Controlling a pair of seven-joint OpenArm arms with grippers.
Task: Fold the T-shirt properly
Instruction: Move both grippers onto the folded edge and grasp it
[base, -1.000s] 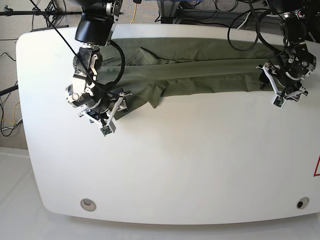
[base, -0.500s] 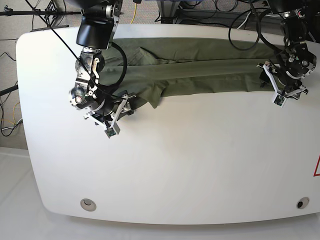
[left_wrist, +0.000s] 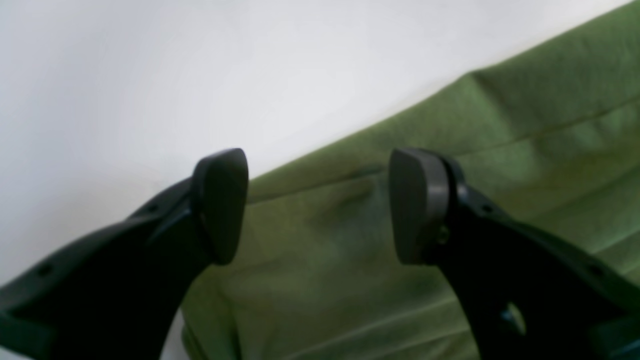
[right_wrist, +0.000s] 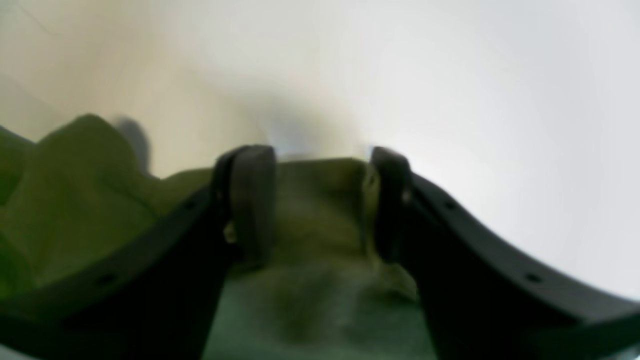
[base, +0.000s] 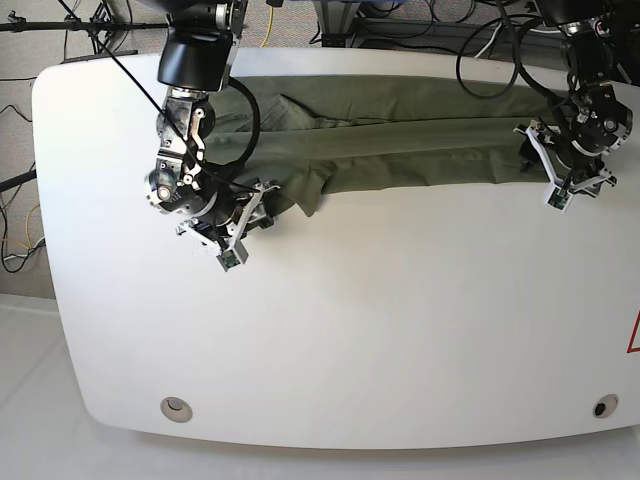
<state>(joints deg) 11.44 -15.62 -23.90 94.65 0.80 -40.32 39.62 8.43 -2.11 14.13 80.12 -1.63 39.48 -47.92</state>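
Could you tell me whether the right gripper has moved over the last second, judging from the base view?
Yes. The right gripper has shifted toward the table's middle, away from its rounded edge on that side, closing in on the T-shirt's hanging corner.

white table, cables behind

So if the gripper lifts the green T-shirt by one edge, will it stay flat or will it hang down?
The T-shirt will probably hang down limp: it already lies in soft folds and wrinkles across the table. It seems light and thin, so the rest should drag behind. The cloth bunches between the right gripper fingers, so it looks easy to pinch.
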